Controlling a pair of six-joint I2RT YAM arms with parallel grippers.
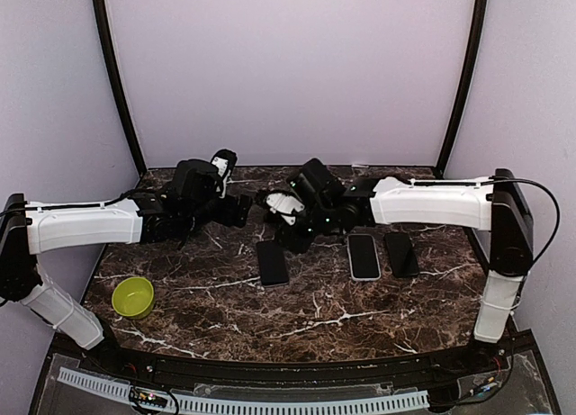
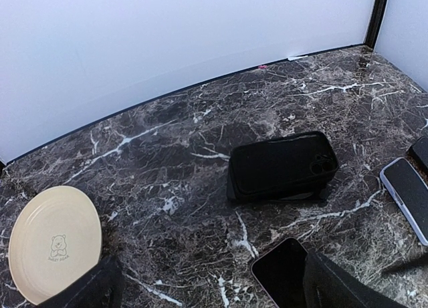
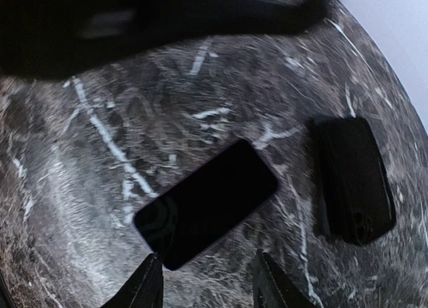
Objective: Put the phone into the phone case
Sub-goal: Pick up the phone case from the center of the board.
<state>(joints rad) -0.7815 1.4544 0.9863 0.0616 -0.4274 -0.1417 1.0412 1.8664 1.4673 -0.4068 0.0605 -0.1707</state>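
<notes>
Here, phone (image 3: 207, 201) flat just beyond the half-parted, empty right gripper (image 3: 206, 256)

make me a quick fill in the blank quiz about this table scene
1. The cream plate carries a small drawing of a ___.
2. The right tool hangs above the phone with its jaws ___.
3. The phone case is ___ in colour.

Missing words: bear; open; black.
</notes>
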